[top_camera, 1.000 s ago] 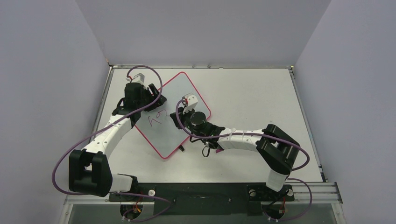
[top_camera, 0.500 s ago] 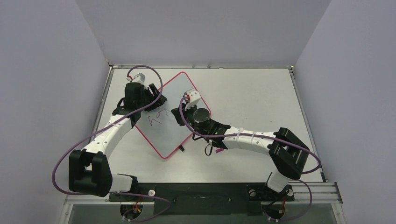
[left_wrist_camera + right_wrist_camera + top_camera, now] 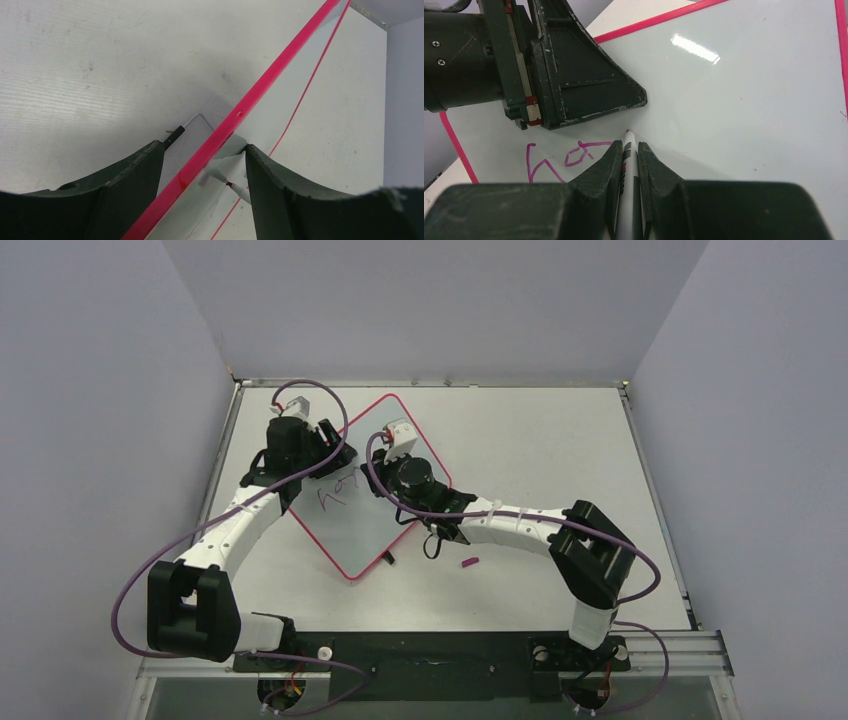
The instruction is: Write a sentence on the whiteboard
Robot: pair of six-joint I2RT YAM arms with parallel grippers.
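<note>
On the left, the left claw [image 3: 204,145] sat at the whiteboard's [image 3: 362,532] left edge. Its fingers [image 3: 145,170] stood apart on either side of the pink frame, one of them flat over the board's face. We could not tell whether they pinched it. The board lay at a slant on the counter [image 3: 540,440], towards the far left. The sentence [image 3: 566,159] so far was a few purple-pink strokes near the middle of the board, just below the left claw's finger. Just right of those strokes, the tip of a white marker [image 3: 630,180] touched the board. The right claw [image 3: 629,146] was closed tight on this marker, just to the right of the writing. Further right, a small pink piece [image 3: 470,562] lay on the counter, off the board and beside the right arm.
</note>
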